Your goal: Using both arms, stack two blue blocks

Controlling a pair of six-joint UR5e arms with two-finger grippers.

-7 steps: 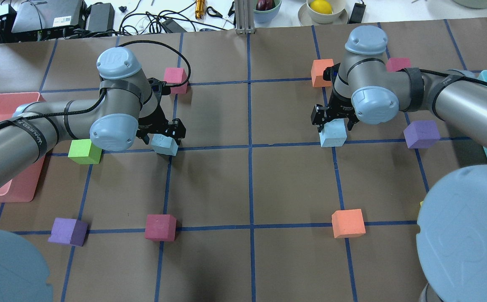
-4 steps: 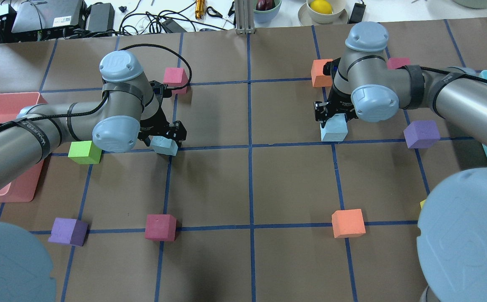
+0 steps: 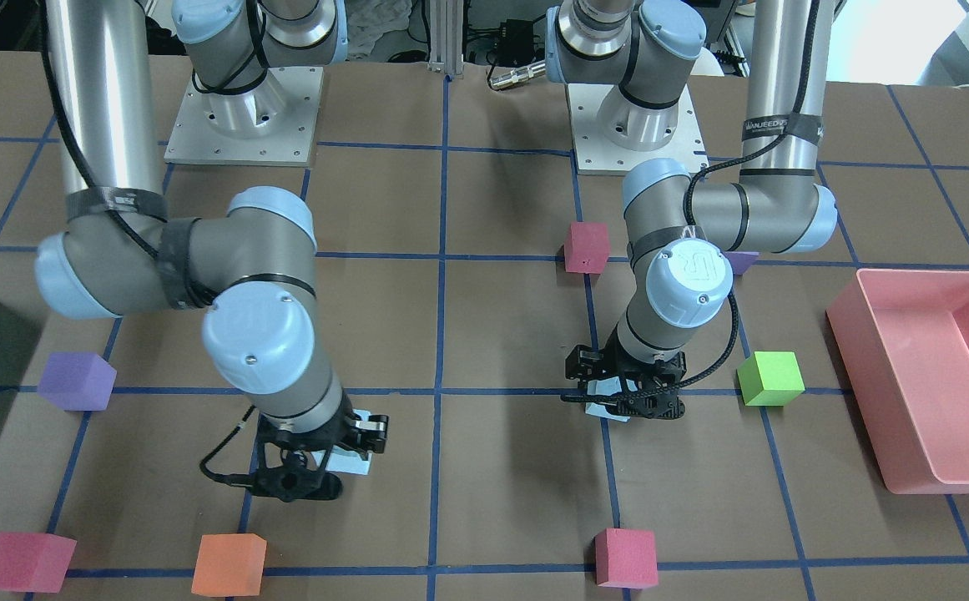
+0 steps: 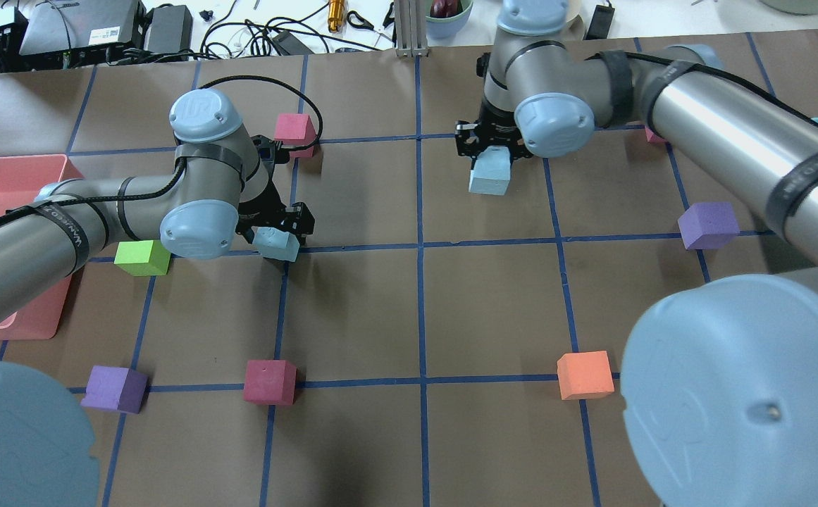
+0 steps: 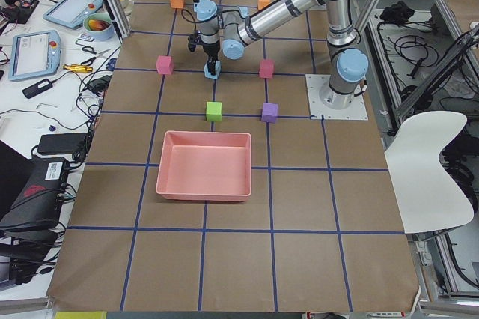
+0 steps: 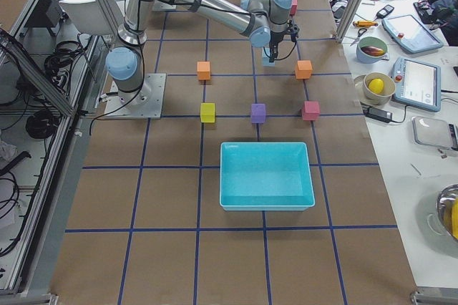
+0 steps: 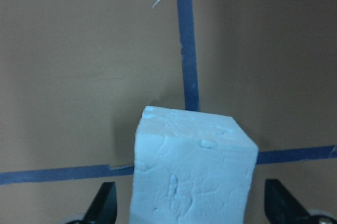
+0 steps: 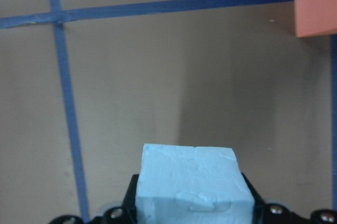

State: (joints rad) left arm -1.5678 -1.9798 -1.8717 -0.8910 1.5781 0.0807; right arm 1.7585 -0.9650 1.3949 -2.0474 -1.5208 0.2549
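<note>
Blue block [image 4: 489, 177], lifted, is pinched in the right gripper [image 4: 491, 150]. The second blue block [image 4: 276, 246] rests on the table [image 4: 352, 317], left gripper [image 4: 275, 231] spread around it.

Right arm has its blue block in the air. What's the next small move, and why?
Probably carry the right gripper and its blue block sideways toward the other blue block, without lowering. That block sits on the table, and the left gripper straddles it, with its jaws apparently not touching it, so setting down must wait.
</note>
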